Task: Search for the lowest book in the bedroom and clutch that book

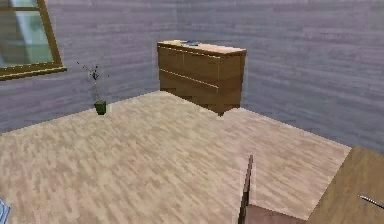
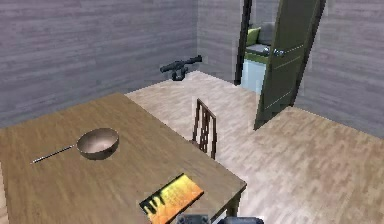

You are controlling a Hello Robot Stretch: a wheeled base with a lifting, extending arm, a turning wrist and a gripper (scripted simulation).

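A wooden table [image 2: 60, 130] is seen across the lower left of the arm side view, cut off by the left and bottom edges. One corner of it is also caught at the forward view's lower right. A brown dresser [image 1: 200, 75] is set against the far grey wall in the forward view. A flat pale thing [image 1: 192, 43] lies on its top, too small to be named. A dark green door [image 2: 290, 60] is seen standing ajar, and the room past it is largely hidden. A window [image 1: 20, 35] is cropped by the forward view's upper left corner. A chair [image 2: 205, 125] is placed at the table's far side.

On the table a pan [image 2: 98, 144] rests with its handle pointing left. An orange book [image 2: 172, 195] lies flat at the near edge, well apart from the pan.

A dark object [image 2: 180, 67] on the floor by the far wall looks like a gun. A small potted plant [image 1: 98, 95] stands on the floor near the dresser.

The gripper [image 2: 225, 217] is barely seen at the bottom edge, just beside the book. Its far end is cut off, so whether anything is held cannot be told.
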